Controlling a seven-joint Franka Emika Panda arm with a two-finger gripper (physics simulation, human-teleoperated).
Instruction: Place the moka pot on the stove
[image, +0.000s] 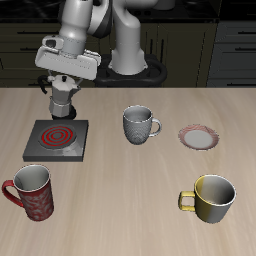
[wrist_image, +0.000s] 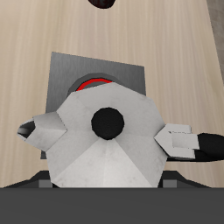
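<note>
1. The table (image: 150, 190) carries everything: a wide wooden surface with the robot's base at its back edge.
2. The stove (image: 55, 140), a flat dark square with a red coil, lies flat with its top bare, ready to take a pot.
3. The moka pot (image: 64, 100) hangs just above the stove's far edge, upright, apparently so its base can land flat on the coil. In the wrist view the moka pot (wrist_image: 105, 140) covers most of the coil below it.
4. The gripper (image: 66, 82) is clenched on the moka pot from above.
5. A grey mug (image: 138, 124), a red mug (image: 34, 192), a yellow mug (image: 212, 198) and a plate (image: 199, 137) stand clear of the stove.
</note>
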